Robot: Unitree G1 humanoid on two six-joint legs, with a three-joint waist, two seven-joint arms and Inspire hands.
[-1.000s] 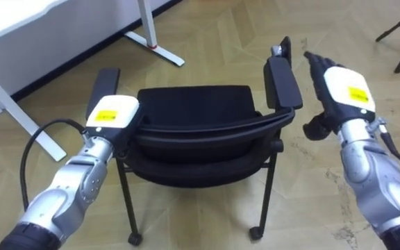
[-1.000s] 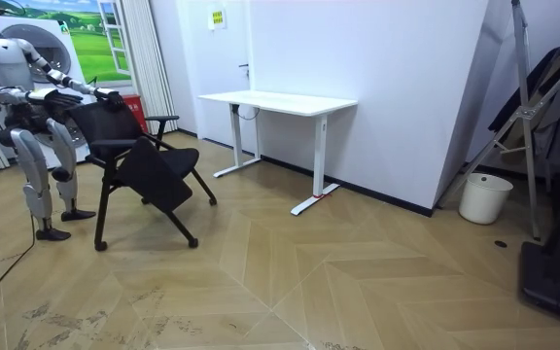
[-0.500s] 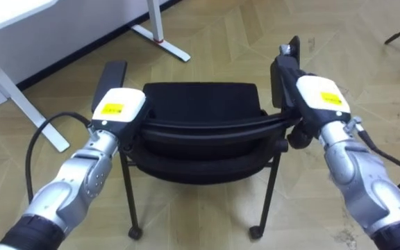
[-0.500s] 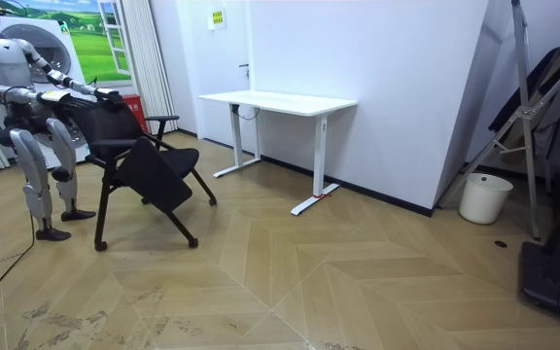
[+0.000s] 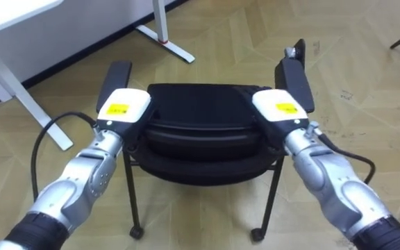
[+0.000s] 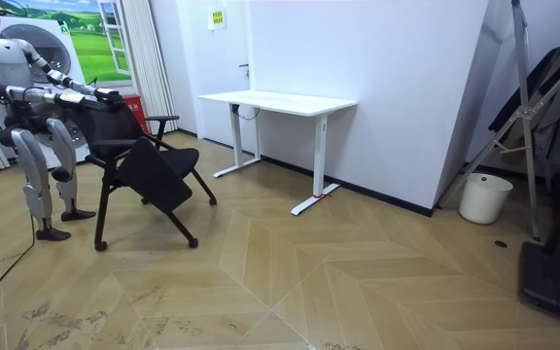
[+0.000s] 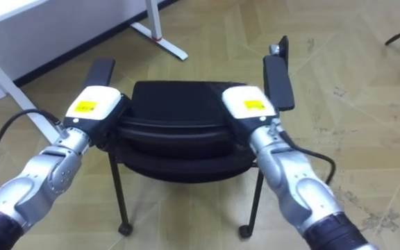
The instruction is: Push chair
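Robot stands behind the chair (image 6: pixel 134 160) at the room view's left, both arms out to it. Stance and chair position on the floor (image 6: pixel 290 282) are unchanged over the last second, and the desk (image 6: pixel 280 100) is well off toward the room view's right. Main change is the right arm. A second ago the right robot hand (image 5: pixel 278 109) hung out beyond the right armrest (image 5: pixel 294 78), clear of the chair. Half a second ago it was level with that armrest. Now it sits inboard of it, on the right end of the backrest (image 5: pixel 200 132). Left robot hand (image 5: pixel 123 109) has not shifted: it is on the left end of the backrest, with the left armrest (image 5: pixel 115 76) just outboard and ahead of it. Both are now on the top rail, roughly level with each other, and the seat (image 5: pixel 200 104) is ahead of and below them, between the two. Only their backs show from above, so I cannot tell whether either is clamped on the rail or merely laid against it. Judgement: reach is done and contact is made at both ends, but the push proper has not begun, since the chair has not moved. Two-point contact should keep it tracking straight; uneven pressure would swing it. Desk leg (image 5: pixel 23 94) lies ahead and left of the left robot hand, so leftward drift is the thing to watch.
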